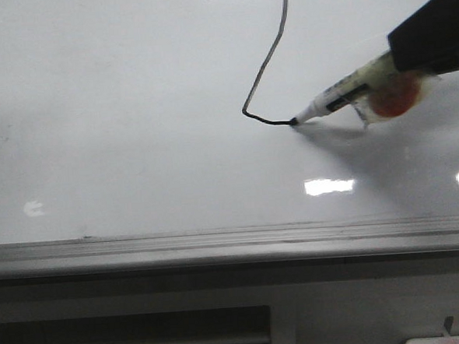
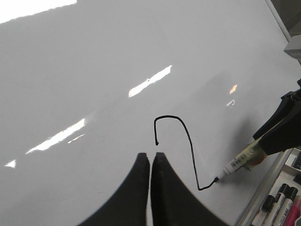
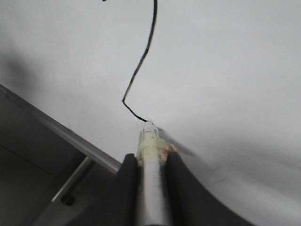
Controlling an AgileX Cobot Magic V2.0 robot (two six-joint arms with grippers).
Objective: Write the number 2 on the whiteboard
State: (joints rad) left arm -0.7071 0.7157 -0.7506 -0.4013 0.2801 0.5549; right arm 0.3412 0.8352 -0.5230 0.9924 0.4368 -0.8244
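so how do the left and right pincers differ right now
The right pincer is shut on the marker, whose tip touches the whiteboard at the end of the number 2. The left pincer is shut on nothing and hangs above the board, off the line. Both have black fingers.

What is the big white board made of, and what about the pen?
The whiteboard looks like a smooth glossy coated sheet, since lamps mirror in it as bright patches; what lies beneath cannot be told. The marker looks like pale plastic with a printed label, held by the right gripper.
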